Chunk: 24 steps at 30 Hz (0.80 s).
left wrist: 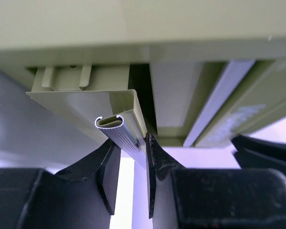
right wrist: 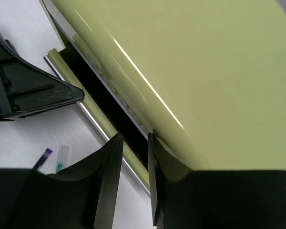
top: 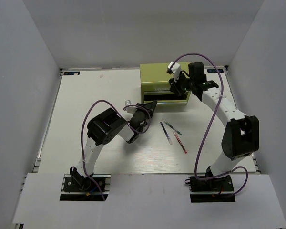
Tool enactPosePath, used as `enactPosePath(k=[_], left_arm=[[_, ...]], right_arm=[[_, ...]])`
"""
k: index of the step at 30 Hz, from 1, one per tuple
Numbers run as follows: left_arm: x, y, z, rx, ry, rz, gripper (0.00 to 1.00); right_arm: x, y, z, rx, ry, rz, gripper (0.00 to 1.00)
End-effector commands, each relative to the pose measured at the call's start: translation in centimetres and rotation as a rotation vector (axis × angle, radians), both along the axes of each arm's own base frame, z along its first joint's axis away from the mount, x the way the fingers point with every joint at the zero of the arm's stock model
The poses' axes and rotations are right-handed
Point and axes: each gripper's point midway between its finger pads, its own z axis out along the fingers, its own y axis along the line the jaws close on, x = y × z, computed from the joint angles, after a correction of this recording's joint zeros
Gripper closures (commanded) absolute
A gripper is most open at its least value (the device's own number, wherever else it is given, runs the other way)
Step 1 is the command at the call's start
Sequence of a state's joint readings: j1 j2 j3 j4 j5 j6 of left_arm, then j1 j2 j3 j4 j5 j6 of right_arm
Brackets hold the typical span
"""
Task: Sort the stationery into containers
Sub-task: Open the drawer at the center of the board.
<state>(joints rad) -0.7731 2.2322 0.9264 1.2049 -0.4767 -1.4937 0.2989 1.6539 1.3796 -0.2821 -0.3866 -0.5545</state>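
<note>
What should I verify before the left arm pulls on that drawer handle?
1. Drawer handle between the left fingers: ok, it sits in their gap.
2. Left fingers clamped firmly on it: cannot tell.
3. Right fingers steadying the chest: cannot tell; they sit at its front top edge, contact unclear.
4. Drawer partly out: ok, a dark gap shows in the right wrist view.
5. Pens apart from the chest front: ok, they lie a short way in front of it.
</note>
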Motion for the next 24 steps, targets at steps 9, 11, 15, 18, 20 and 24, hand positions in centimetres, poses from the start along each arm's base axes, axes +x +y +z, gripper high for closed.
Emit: enactPosePath(k=[9,11,15,18,20,24], left_arm=[[-4.9,3.3,-1.5,0.188,0.072,-0.062,1.00],[-5.6,4.0,-2.3,0.206,0.092,-0.064,1.00],[-6.1,4.4,-1.8,0.201,0.080,-0.081,0.70],[-5.9,4.8,-0.5,0.205,0.050,-0.073,0.44],[-6.2,4.8,-0.1,0.225,0.034,-0.089,0.32],[-6.8,4.1,2.8,0.218,-0.063,-0.139,0.21]], right_arm=[[1.9,-0.7,0.8,-0.026,-0.026,-0.059,0.66],[1.6,-0.6,1.3,-0.018,-0.038,-0.047,0.62],[-0.4,0.1,1.6,0.018,-0.043,0.029,0.50],[-2.8,0.2,3.7,0.034,-0.121,0.107,0.43],[-5.0,-0.2,4.3,0.030,-0.158,0.145,0.40],[-9.4,-0.9,3.2,0.003,-0.152,0.217,0.37]])
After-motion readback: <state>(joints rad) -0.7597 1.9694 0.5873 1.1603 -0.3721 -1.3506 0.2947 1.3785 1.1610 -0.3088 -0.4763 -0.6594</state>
